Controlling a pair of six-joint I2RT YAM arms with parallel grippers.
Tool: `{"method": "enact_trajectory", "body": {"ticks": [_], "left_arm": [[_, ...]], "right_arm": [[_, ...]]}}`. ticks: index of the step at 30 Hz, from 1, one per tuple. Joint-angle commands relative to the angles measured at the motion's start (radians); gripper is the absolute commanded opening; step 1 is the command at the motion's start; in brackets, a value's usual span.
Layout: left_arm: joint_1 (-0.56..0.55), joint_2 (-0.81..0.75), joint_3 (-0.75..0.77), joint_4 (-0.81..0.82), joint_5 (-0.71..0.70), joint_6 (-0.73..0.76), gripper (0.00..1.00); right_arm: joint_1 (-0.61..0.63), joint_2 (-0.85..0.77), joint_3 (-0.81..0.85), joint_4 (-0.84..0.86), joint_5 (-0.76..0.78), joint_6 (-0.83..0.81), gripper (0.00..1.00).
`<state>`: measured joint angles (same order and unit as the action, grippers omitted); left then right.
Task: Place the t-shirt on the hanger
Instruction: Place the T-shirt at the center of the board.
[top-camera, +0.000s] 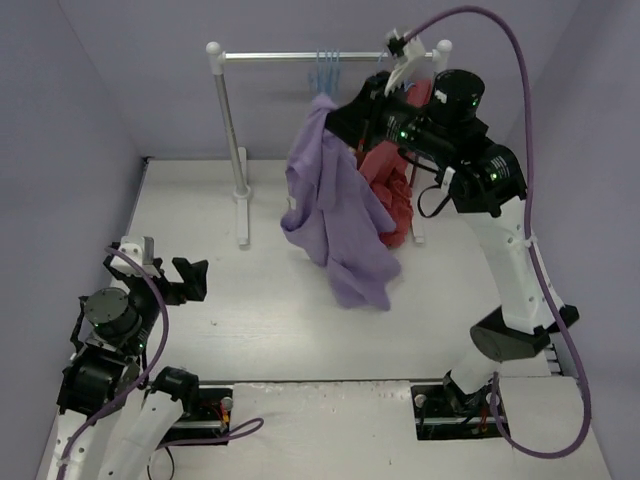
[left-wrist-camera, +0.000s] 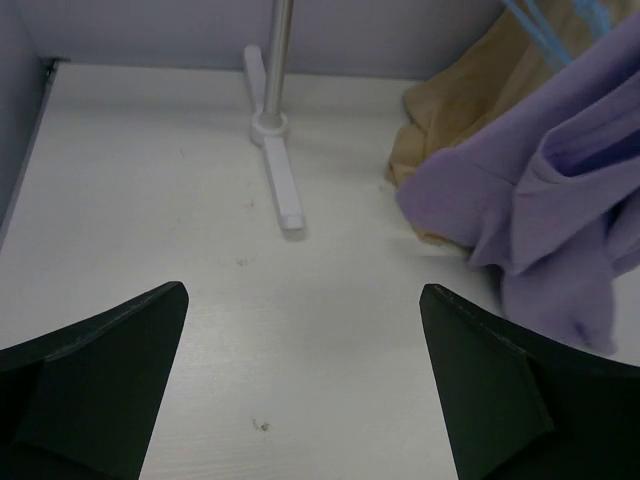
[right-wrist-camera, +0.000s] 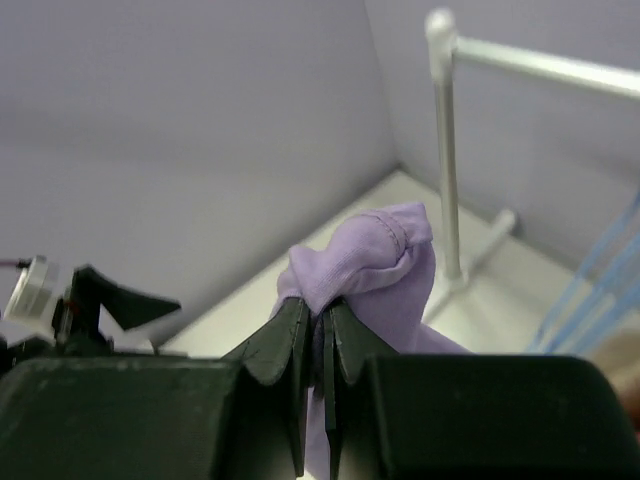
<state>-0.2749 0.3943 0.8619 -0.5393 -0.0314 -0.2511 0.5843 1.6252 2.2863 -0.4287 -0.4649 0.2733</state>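
The lavender t-shirt (top-camera: 335, 215) hangs in the air in front of the rack, bunched and drooping toward the table. My right gripper (top-camera: 335, 108) is shut on its top edge; the right wrist view shows the cloth (right-wrist-camera: 375, 250) pinched between the closed fingers (right-wrist-camera: 290, 335). Light-blue hangers (top-camera: 327, 68) hang from the rail just above and behind the shirt; their thin blue wires also show in the right wrist view (right-wrist-camera: 590, 290). My left gripper (top-camera: 180, 280) is open and empty, well above the table at the near left. The shirt also shows in the left wrist view (left-wrist-camera: 560, 190).
A white rack with a silver rail (top-camera: 300, 56) and left post (top-camera: 232, 130) stands at the back. A brick-red garment (top-camera: 390, 185) hangs behind the shirt. The rack's foot (left-wrist-camera: 280, 180) rests on the table.
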Motion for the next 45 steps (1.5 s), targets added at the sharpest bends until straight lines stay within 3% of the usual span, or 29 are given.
{"method": "enact_trajectory", "body": {"ticks": [1,4,9,11,17,21,25,27,30,34,40,42,45], "left_arm": [[0.002,0.064,0.147,0.057,0.069,0.013,0.97],[0.003,0.078,0.175,0.049,0.1,0.003,0.97],[0.003,0.079,0.164,0.033,0.144,-0.02,0.97],[0.003,0.075,0.131,0.028,0.175,-0.034,0.97],[0.003,0.073,-0.007,0.052,0.243,-0.139,0.97],[0.002,0.126,-0.118,0.137,0.281,-0.224,0.97],[-0.016,0.218,-0.203,0.255,0.322,-0.318,0.96],[-0.036,0.272,-0.228,0.331,0.323,-0.364,0.91],[-0.146,0.347,-0.236,0.394,0.275,-0.386,0.85],[-0.372,0.477,-0.221,0.463,0.05,-0.316,0.84],[-0.458,0.745,-0.193,0.564,-0.053,-0.14,0.83],[-0.474,0.816,-0.199,0.612,-0.062,-0.097,0.74],[-0.527,0.884,-0.191,0.628,-0.108,-0.01,0.72]], "right_arm": [[0.012,0.088,0.272,0.152,-0.011,0.078,0.0],[0.012,0.037,0.2,0.199,0.05,0.071,0.0],[0.012,-0.184,-0.2,0.259,0.152,0.032,0.0],[0.012,-0.294,-0.499,0.267,0.194,0.018,0.0],[0.01,-0.529,-1.151,0.288,0.424,0.062,0.0],[0.003,-0.561,-1.421,0.292,0.585,0.134,0.0],[0.0,-0.53,-1.545,0.292,0.691,0.199,0.01],[-0.002,-0.512,-1.57,0.292,0.719,0.221,0.01],[-0.016,-0.495,-1.597,0.294,0.737,0.241,0.01],[-0.104,-0.493,-1.607,0.298,0.691,0.24,0.0],[-0.208,-0.512,-1.607,0.307,0.565,0.211,0.0],[-0.212,-0.519,-1.602,0.306,0.546,0.203,0.0],[-0.216,-0.511,-1.593,0.307,0.531,0.193,0.01]]}}
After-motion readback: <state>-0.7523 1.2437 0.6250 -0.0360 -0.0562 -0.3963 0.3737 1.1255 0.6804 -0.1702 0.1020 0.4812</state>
